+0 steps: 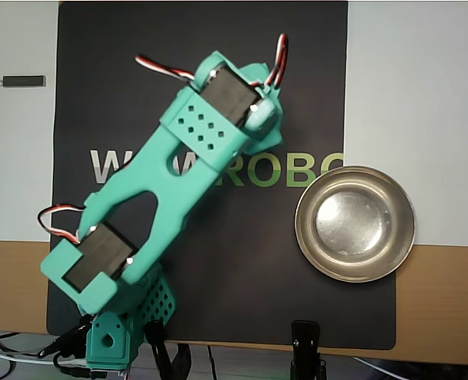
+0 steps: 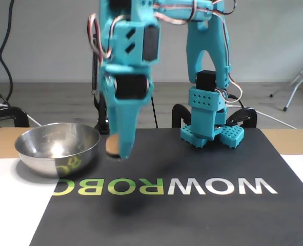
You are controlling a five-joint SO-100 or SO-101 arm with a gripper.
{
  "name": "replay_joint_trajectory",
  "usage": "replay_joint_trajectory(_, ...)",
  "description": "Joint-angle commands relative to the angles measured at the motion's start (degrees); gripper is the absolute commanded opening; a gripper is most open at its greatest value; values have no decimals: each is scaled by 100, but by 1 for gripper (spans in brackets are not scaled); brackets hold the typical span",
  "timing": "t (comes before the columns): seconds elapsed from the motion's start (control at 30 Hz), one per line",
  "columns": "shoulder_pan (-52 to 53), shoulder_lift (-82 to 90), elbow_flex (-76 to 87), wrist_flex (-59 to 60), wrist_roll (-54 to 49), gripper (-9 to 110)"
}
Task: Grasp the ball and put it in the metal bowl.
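- Fixed view: teal gripper [image 2: 115,152] points straight down, lifted clear off the black mat [image 2: 202,215], its fingers closed around the ball [image 2: 110,146].
- Ball is peach-orange and only partly visible at the left edge of the fingertips; it sits in the air, above the mat and just right of the metal bowl [image 2: 56,148].
- Ball is at roughly the height of the bowl's rim in this view, beside it, not over the inside.
- A dark blurry shadow lies on the mat below the gripper, near the "ROBO" letters.
- Bowl is shiny, sits at the mat's left edge in the fixed view, nothing seen inside.
- Overhead view: the arm [image 1: 178,166] runs diagonally from its base [image 1: 111,344] at bottom left up toward the mat's centre top; it covers the gripper and the ball, so neither shows here.
- Overhead view: bowl [image 1: 306,234] is right of the arm, well apart from it, straddling the mat's right edge, half on the white sheet [image 1: 416,103] and the wooden table [image 1: 447,309].
- Small dark stick-like object [image 1: 24,81] lies on the white surface at the left in the overhead view, far from everything.
- Black clamp [image 1: 306,348] at the bottom table edge.
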Motion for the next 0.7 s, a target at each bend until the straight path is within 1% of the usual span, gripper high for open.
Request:
replay_joint_trajectory(0.0, 26, 439, 9, -26, 360, 34)
replay_joint_trajectory(0.3, 193, 738, 35, 0, 1828, 34)
replay_joint_trajectory(0.67, 272, 747, 413, 44, 2962, 33)
